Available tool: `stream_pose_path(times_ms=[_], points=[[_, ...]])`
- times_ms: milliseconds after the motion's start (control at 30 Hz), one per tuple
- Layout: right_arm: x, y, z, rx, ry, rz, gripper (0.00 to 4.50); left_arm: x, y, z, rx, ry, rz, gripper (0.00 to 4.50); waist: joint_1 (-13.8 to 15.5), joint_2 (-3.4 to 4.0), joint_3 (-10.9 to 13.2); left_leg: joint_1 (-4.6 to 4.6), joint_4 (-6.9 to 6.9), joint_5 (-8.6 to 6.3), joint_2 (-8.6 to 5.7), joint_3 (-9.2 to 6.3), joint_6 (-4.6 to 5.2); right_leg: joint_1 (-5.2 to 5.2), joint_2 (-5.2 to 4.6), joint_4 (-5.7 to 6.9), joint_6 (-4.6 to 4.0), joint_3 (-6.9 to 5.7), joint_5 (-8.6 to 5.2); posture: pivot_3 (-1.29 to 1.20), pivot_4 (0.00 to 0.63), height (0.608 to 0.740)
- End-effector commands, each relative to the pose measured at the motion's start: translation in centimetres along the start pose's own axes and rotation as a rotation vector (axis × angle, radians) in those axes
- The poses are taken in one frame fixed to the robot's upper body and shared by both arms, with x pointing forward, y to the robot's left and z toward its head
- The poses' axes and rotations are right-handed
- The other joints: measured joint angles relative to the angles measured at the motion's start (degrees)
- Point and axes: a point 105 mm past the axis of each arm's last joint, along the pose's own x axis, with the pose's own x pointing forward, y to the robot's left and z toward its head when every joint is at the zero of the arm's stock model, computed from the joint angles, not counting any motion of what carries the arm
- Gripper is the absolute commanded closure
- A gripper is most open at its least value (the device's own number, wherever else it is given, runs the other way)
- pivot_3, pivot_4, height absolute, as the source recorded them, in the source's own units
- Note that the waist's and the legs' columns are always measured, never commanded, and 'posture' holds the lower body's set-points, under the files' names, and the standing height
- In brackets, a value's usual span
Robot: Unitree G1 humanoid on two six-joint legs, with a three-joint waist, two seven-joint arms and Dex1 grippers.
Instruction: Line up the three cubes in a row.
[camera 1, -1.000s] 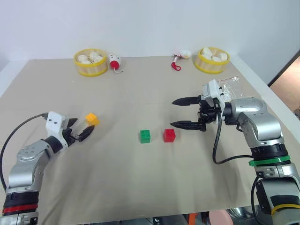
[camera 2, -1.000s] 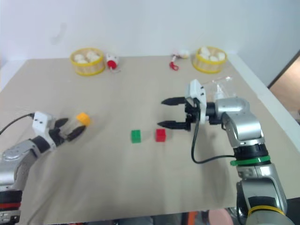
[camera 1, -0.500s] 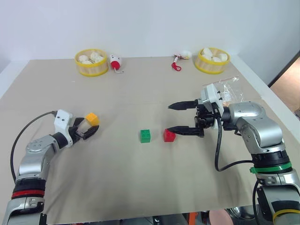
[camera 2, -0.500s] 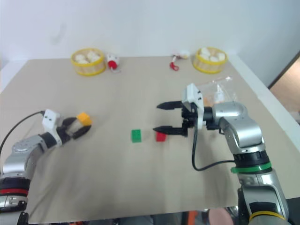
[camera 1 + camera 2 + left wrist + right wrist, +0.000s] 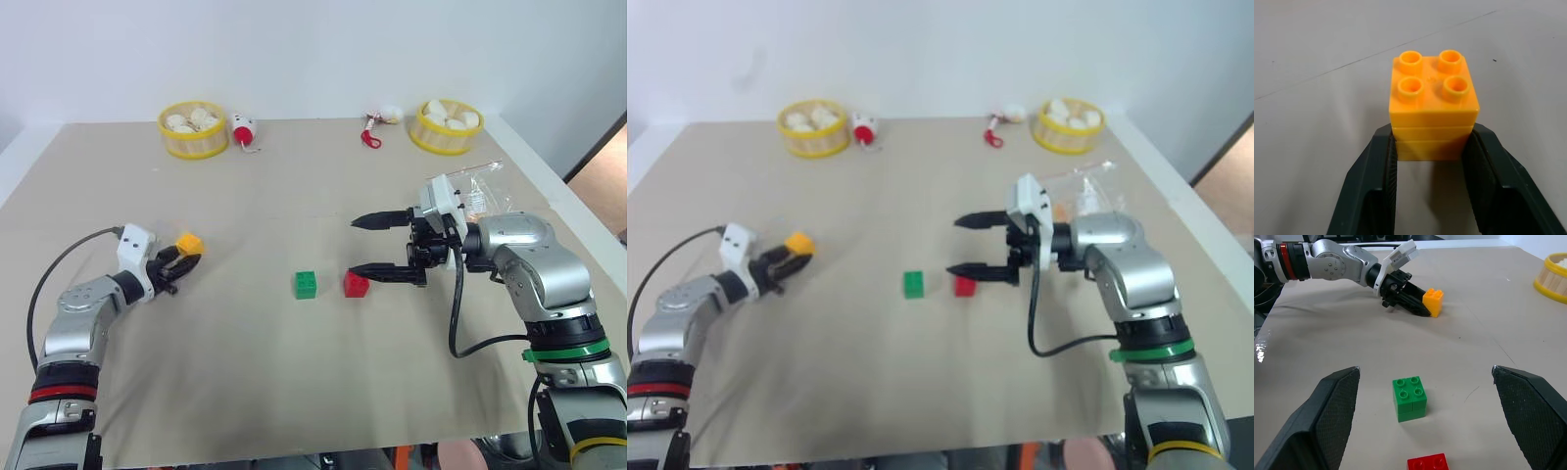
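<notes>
Orange cube (image 5: pixel 1433 115), at nine o'clock from the green cube (image 5: pixel 305 284) and red cube (image 5: pixel 356 284), sits pinched low in our left gripper (image 5: pixel 1431 147), so it may tip out, while our right gripper (image 5: pixel 375 246) hangs open.

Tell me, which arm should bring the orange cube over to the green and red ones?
The left. Its claw is shut on the orange cube; the right claw is open over the red cube.
</notes>
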Motion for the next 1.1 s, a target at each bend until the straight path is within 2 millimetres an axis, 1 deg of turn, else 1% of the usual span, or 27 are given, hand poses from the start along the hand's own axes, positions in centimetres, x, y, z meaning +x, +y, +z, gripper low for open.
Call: stream_pose_path(times_ms=[33, 167, 300, 400, 500, 633, 733, 833, 900, 1000, 1100], points=[[0.3, 0.2, 1.8, -0.061, -0.047, 0.023, 0.0, 0.2, -0.4, 0.0, 0.025, 0.017, -0.03, 3.16, 0.0, 0.0, 0.0, 0.01, 0.0, 0.0, 0.0, 0.0, 0.0, 0.0, 0.0, 0.0, 0.0, 0.0, 0.0, 0.0, 0.15, 0.74], [0.9, 0.4, 2.2, -0.067, -0.066, 0.043, 0.0, 0.4, -0.7, 0.2, 0.049, 0.016, -0.049, 3.16, 0.0, 0.0, 0.0, 0.01, 0.0, 0.0, 0.0, 0.0, 0.0, 0.01, 0.0, 0.0, -0.11, 0.0, -0.06, 0.0, 0.15, 0.74], [1.2, 0.4, 2.7, -0.068, -0.093, 0.047, 0.0, 0.7, -1.4, 0.6, 0.075, 0.004, -0.095, 3.16, 0.0, 0.0, 0.0, 0.01, 0.0, 0.0, 0.0, 0.0, 0.0, 0.01, 0.0, 0.0, -0.1, 0.0, -0.06, 0.0, 0.15, 0.74], [1.3, 0.4, 3.0, -0.062, -0.114, 0.049, 0.0, 0.9, -2.8, 1.0, 0.104, -0.004, -0.167, 3.16, 0.2, 0.0, 0.0, 0.0, 0.0, 0.0, 0.0, 0.0, 0.0, 0.01, 0.0, 0.0, -0.1, 0.0, -0.06, 0.0, 0.15, 0.74], [1.4, 0.4, 2.9, -0.064, -0.11, 0.047, 0.0, 1.0, -4.5, 1.3, 0.139, -0.01, -0.258, 3.16, 0.5, 0.0, 0.0, -0.03, 0.0, 0.0, -0.01, 0.0, 0.0, -0.01, -0.01, -0.01, -0.11, 0.0, -0.06, 0.0, 0.15, 0.74], [1.3, 0.3, 2.7, -0.065, -0.1, 0.039, 0.0, 0.5, -6.9, 1.5, 0.198, -0.008, -0.412, 3.16, 0.7, 0.0, 0.0, -0.03, 0.0, 0.0, 0.0, 0.01, 0.0, -0.03, 0.0, -0.01, -0.14, 0.01, -0.08, 0.0, 0.15, 0.74], [1.1, 0.2, 2.5, -0.064, -0.097, 0.032, 0.0, 0.1, -8.4, 1.3, 0.25, 0.01, -0.519, 3.16, 0.7, 0.01, 0.0, -0.02, -0.02, 0.0, 0.04, 0.01, 0.0, -0.06, 0.04, -0.01, -0.19, 0.01, -0.11, 0.0, 0.15, 0.74], [1.1, 0.2, 2.5, -0.064, -0.095, 0.027, 0.0, 0.0, -9.4, 0.7, 0.308, 0.041, -0.62, 3.16, 0.7, 0.01, 0.0, -0.01, -0.02, 0.0, 0.07, 0.0, 0.0, -0.06, 0.07, -0.01, -0.21, 0.0, -0.11, 0.0, 0.15, 0.74], [1.1, 0.2, 2.5, -0.064, -0.094, 0.026, 0.0, 0.0, -9.5, 0.3, 0.327, 0.054, -0.656, 3.16, 0.7, 0.01, 0.0, -0.02, -0.02, 0.0, 0.07, 0.01, 0.0, -0.05, 0.06, -0.01, -0.21, 0.0, -0.11, 0.0, 0.15, 0.74], [1.0, 0.2, 2.4, -0.065, -0.092, 0.023, 0.0, 0.4, -9.2, 0.1, 0.344, 0.067, -0.683, 3.16, 0.9, 0.01, 0.0, -0.02, -0.02, 0.0, 0.06, 0.01, 0.0, -0.05, 0.06, -0.01, -0.21, 0.0, -0.11, 0.0, 0.15, 0.74], [0.8, 0.2, 2.4, -0.065, -0.09, 0.017, 0.0, 1.3, -8.7, 0.4, 0.325, 0.056, -0.694, 3.16, 1.1, 0.01, 0.0, -0.01, -0.02, 0.0, 0.06, 0.01, 0.0, -0.05, 0.06, -0.01, -0.21, 0.0, -0.11, 0.0, 0.15, 0.74]])
